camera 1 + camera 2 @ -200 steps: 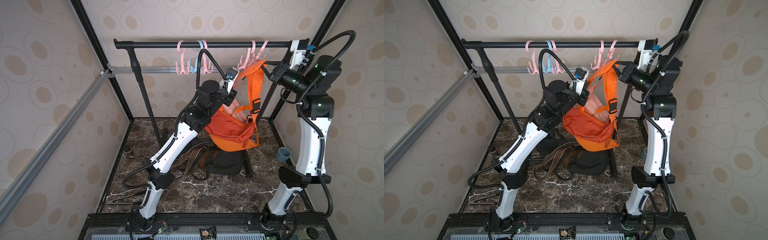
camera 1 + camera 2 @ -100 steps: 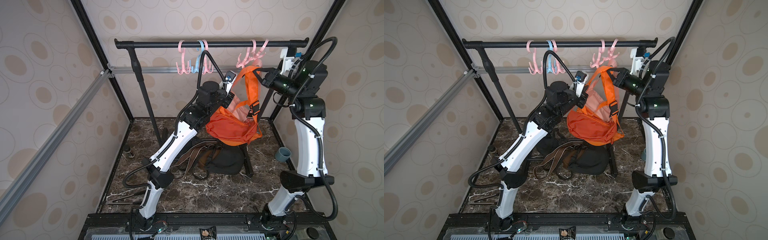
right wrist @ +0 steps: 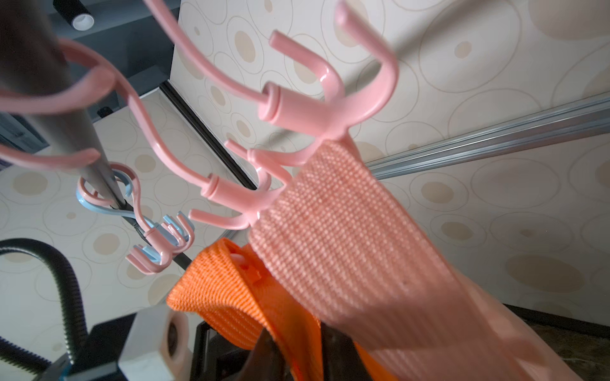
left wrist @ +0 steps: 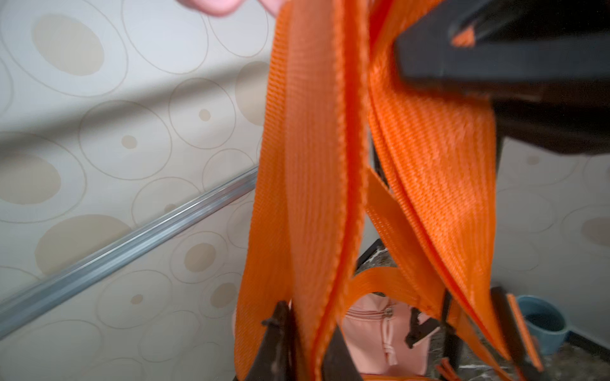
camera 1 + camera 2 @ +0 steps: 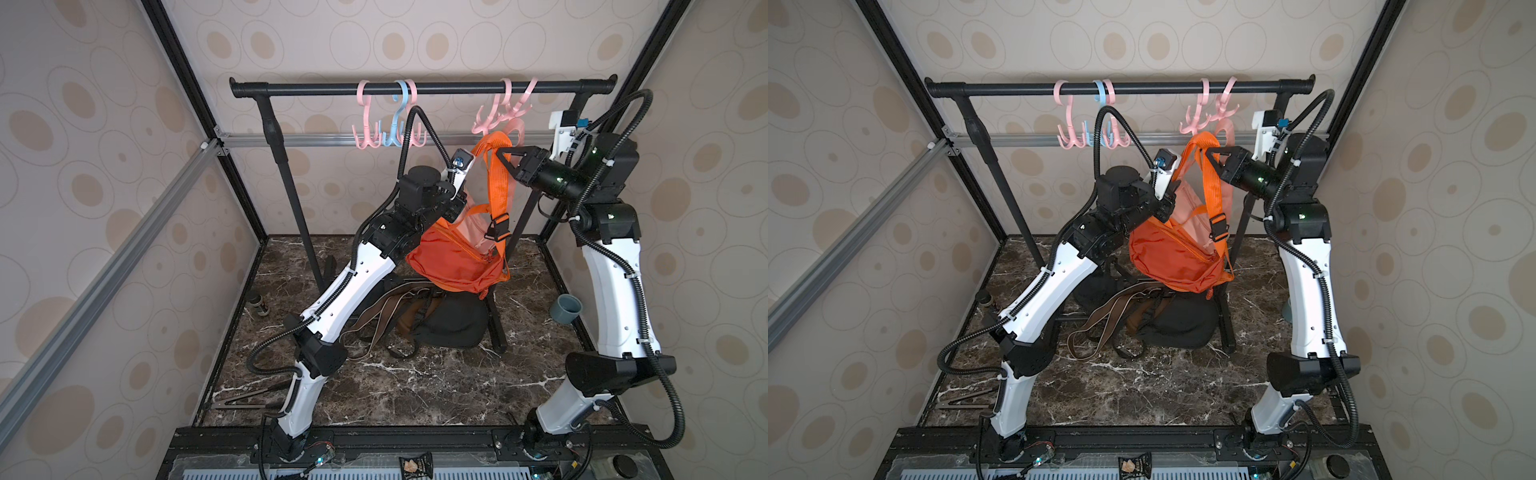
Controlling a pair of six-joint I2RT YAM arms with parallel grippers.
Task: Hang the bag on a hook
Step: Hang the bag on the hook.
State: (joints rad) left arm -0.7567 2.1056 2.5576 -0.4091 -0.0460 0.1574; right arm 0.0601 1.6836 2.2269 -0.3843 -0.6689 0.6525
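In both top views, the orange bag's strap (image 5: 494, 174) hangs just below the pink hook (image 5: 494, 120). The right end effector (image 5: 505, 160) seems to pinch it at the top; the left end effector's (image 4: 307, 346) grip is unclear.

Dark bag with brown straps (image 5: 440, 320) on marble floor, grey cup (image 5: 565, 312), small jar (image 5: 258, 302)

We find no legible text, label, brand or number anywhere. The small packet (image 5: 415, 468) on the front rail is too blurred to read.
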